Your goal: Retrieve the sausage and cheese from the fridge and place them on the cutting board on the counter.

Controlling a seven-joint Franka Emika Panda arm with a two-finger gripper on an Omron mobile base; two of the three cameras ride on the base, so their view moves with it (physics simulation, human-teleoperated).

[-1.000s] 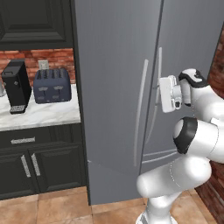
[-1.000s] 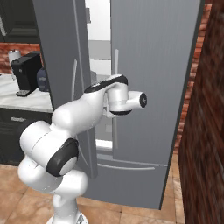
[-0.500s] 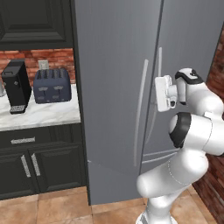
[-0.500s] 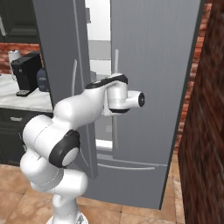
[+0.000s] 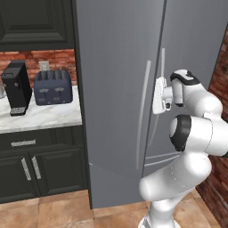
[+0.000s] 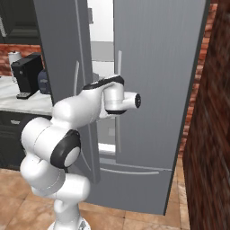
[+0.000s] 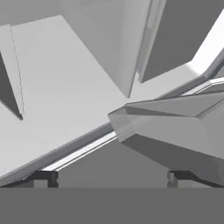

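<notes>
The grey steel fridge point(image 5: 116, 67) has its left door point(image 6: 63, 45) swung ajar, so the white interior point(image 6: 101, 27) and a grey shelf point(image 6: 102, 51) show through the gap. My gripper point(image 5: 158, 95) is at the gap between the two doors, beside the long curved handle point(image 5: 143, 111). In the hand view the gripper point(image 7: 111, 178) is open, its fingertips point(image 7: 43, 177) far apart with nothing between them, facing white walls and grey shelf edges. Sausage, cheese and cutting board are out of view. The marble counter point(image 5: 44, 116) lies left of the fridge.
A black coffee machine point(image 5: 17, 87) and a dark toaster point(image 5: 53, 86) stand on the counter above dark cabinets point(image 5: 40, 164). A brick wall point(image 6: 211, 134) closes in right of the fridge. The right door point(image 6: 157, 67) stays shut.
My hand has slid left along the fridge front, from the right door toward the gap between the doors. The fridge and counter have not moved.
</notes>
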